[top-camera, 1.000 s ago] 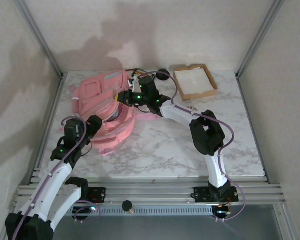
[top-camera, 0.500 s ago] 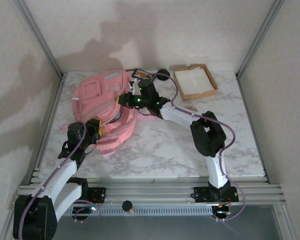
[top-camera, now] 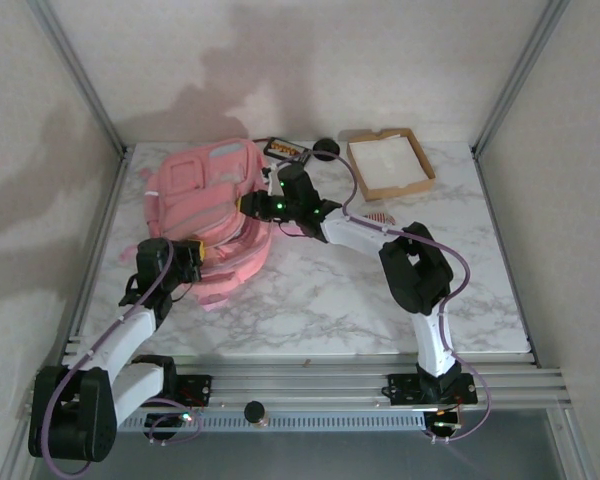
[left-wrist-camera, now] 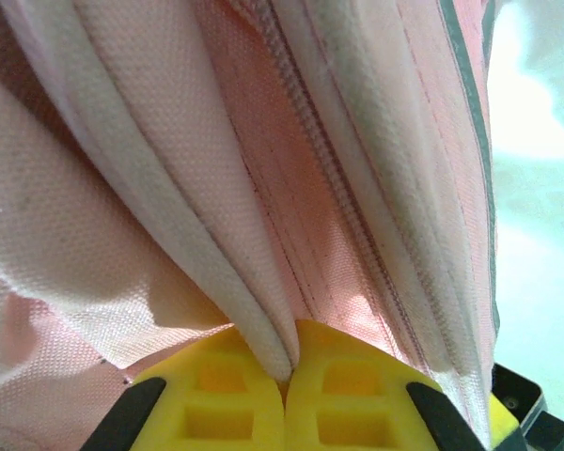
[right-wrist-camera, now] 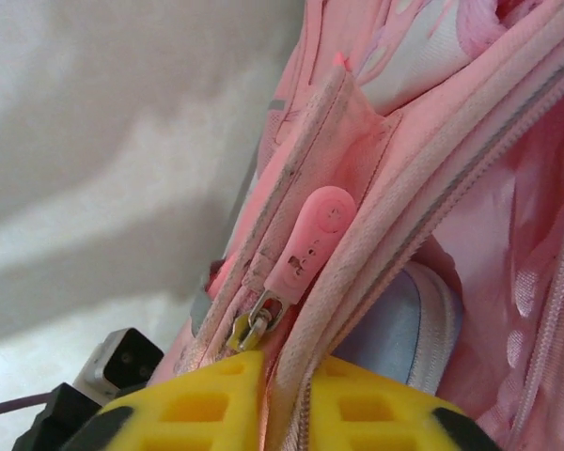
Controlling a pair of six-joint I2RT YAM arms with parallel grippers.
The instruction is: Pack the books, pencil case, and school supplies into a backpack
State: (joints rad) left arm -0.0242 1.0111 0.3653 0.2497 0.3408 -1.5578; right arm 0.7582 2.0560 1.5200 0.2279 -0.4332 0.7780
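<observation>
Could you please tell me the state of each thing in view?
Large soft pink fabric backpack: lying on table, unzipped.
Left gripper: fingers shut on a backpack fold.
Right gripper: fingers astride the backpack's opening edge, grip unclear.
Shallow cardboard tray: upright, white lining inside.
Thin dark brown book: flat on table, not packed.

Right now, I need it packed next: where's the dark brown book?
Top view: the dark brown book lies at the far edge, between backpack and cardboard tray.

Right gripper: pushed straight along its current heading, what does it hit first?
The backpack: its zipper edge sits between the fingers of the right gripper, and the pink zipper pull lies just ahead on that edge, so probably that first. Depth is hard to judge.
</observation>
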